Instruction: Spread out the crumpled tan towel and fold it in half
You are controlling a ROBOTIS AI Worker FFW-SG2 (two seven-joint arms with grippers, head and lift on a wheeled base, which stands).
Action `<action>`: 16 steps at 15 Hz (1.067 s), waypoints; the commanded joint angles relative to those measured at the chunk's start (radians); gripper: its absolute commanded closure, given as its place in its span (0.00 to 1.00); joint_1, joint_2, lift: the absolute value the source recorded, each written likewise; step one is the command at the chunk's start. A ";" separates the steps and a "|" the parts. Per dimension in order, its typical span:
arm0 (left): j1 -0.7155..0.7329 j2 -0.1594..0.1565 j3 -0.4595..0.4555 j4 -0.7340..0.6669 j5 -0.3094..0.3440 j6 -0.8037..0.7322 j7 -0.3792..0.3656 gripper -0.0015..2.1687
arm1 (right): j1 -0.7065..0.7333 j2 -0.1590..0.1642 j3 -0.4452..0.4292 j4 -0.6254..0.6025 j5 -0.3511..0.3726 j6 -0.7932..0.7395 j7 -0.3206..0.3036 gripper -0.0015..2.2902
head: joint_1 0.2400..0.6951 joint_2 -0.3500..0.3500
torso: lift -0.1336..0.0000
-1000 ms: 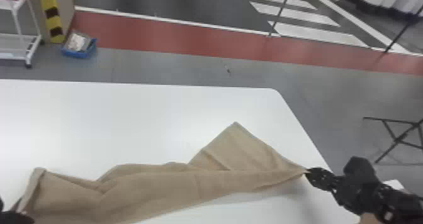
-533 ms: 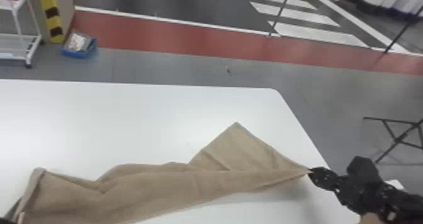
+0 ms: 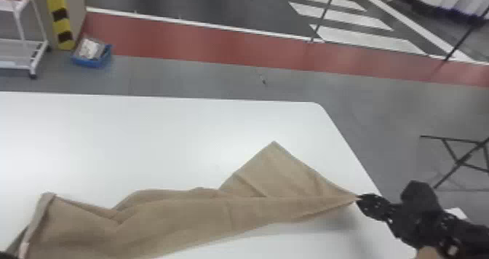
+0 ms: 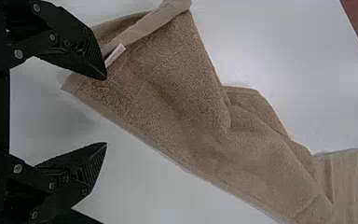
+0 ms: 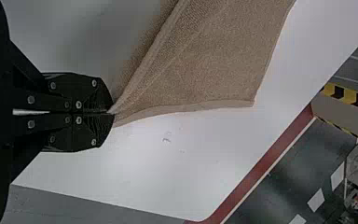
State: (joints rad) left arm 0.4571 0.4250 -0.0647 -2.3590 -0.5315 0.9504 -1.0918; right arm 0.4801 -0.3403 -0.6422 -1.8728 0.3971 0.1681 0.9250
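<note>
Right gripper (image 5: 113,113): fingers closed on one corner of the towel (image 3: 174,222). Left gripper (image 4: 106,111): fingers wide, gap unfilled. The towel's long axis runs from the right fingertips to the left fingers, one of which overlaps the loose end; contact cannot be confirmed. Left is nearer that end, and likely needs its corner next.

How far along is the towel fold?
Partly spread: the tan cloth towel lies stretched lengthwise across the white table, still bunched with creases. In hand: the black right gripper is shut on one corner; the black left gripper is open by the labelled end. Left: flattening, then the fold in half.
</note>
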 commanded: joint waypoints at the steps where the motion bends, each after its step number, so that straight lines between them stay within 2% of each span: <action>1: -0.017 -0.002 -0.021 0.018 -0.025 0.000 0.001 0.21 | 0.000 0.001 -0.002 0.001 -0.001 0.000 0.000 0.69 | 1.00 0.00 | 0.07; 4: -0.032 -0.006 -0.035 0.029 -0.048 0.000 0.000 0.22 | 0.000 0.001 -0.002 0.001 -0.001 0.000 0.000 0.69 | 1.00 0.00 | 0.07; 5: -0.041 -0.005 -0.046 0.035 -0.071 0.000 0.000 0.30 | 0.000 0.001 -0.001 0.003 -0.001 0.000 -0.002 0.69 | 1.00 0.00 | 0.07; 7: -0.046 -0.006 -0.050 0.043 -0.078 0.000 -0.003 0.30 | 0.000 0.001 -0.002 0.003 -0.001 0.000 -0.002 0.69 | 1.00 0.00 | 0.07; 8: -0.046 -0.006 -0.052 0.044 -0.087 0.000 -0.003 0.39 | 0.000 0.001 -0.002 0.003 -0.001 0.000 -0.002 0.69 | 1.00 0.00 | 0.07; 9: -0.051 -0.008 -0.063 0.047 -0.099 0.000 -0.003 0.45 | 0.000 0.001 -0.002 0.003 -0.001 0.000 -0.002 0.69 | 1.00 0.00 | 0.07; 13: -0.051 -0.006 -0.070 0.057 -0.122 0.000 -0.003 0.45 | 0.000 0.001 -0.002 0.001 -0.003 -0.003 -0.002 0.69 | 1.00 0.00 | 0.07; 15: -0.052 -0.011 -0.058 0.047 -0.117 0.000 -0.005 0.60 | 0.000 0.001 -0.013 -0.005 -0.023 -0.006 0.005 0.69 | 1.00 0.00 | 0.07; 16: -0.052 -0.012 -0.047 0.020 -0.113 0.003 -0.011 0.60 | 0.000 0.006 -0.028 -0.014 -0.047 -0.009 0.023 0.69 | 1.00 0.00 | 0.07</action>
State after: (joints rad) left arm 0.4054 0.4155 -0.1258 -2.3107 -0.6502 0.9512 -1.0987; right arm 0.4801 -0.3379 -0.6540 -1.8765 0.3782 0.1622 0.9361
